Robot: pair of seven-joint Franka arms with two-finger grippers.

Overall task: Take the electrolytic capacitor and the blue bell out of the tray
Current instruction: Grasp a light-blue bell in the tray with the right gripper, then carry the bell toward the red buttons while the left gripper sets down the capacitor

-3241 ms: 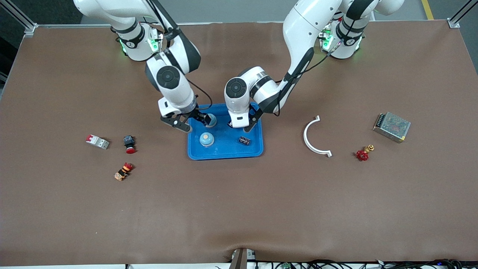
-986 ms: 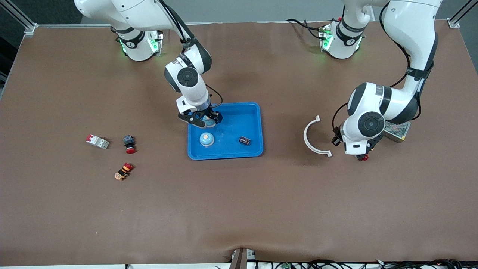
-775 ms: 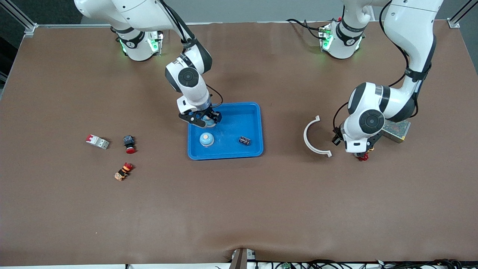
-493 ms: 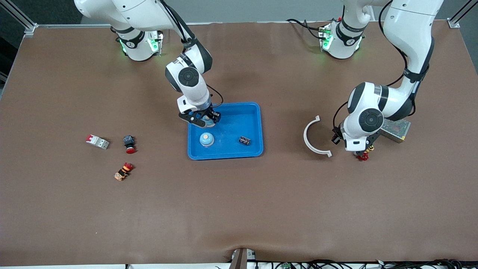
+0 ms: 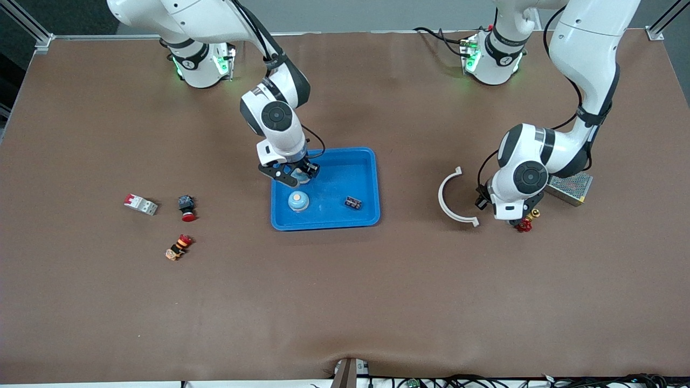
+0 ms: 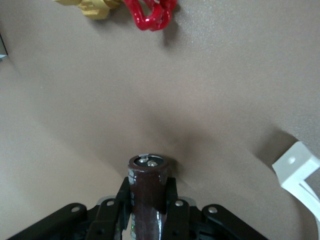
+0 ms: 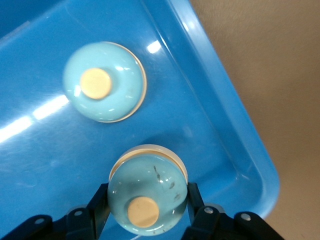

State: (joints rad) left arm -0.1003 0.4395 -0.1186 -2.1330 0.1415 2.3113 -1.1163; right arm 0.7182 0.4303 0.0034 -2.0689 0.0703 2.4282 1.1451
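Front view: the right tool (image 5: pixel 295 173) is clamped on a pale blue domed bell (image 5: pixel 298 173) over the blue plastic tray (image 5: pixel 360 220), above a second identical bell (image 5: pixel 298 201).

Left wrist view: a dark brown cylindrical capacitor (image 6: pixel 148 192) is gripped upright in the closed left tool (image 6: pixel 148 212) over the brown desk (image 6: pixel 225 100).

Right wrist view: the held bell (image 7: pixel 148 195) is pinched between both fingers (image 7: pixel 196 202).
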